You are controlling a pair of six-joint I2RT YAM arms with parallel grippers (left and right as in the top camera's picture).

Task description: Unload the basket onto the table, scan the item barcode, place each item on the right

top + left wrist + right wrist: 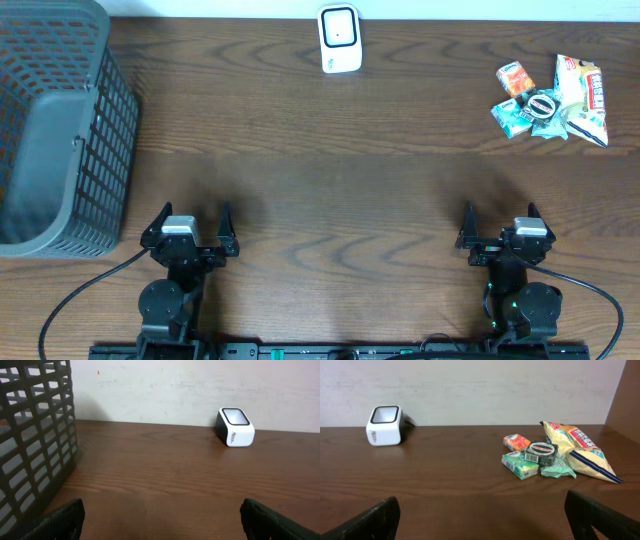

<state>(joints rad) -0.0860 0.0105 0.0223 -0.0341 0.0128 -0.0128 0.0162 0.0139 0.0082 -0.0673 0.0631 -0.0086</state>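
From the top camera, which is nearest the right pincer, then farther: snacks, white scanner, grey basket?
1. Pile of colourful snack packets, back right, nearest the right pincer.
2. White boxy plastic scanner, back middle.
3. Grey plastic mesh basket, far left.

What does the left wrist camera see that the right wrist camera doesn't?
Only the left wrist camera sees the grey basket, standing at the left edge of its picture.

Only the right wrist camera sees the snacks: a chip bag and some small packets bunched together beside it.

Both cameras see the white scanner at the back of the wooden table, with the pale wall behind it.
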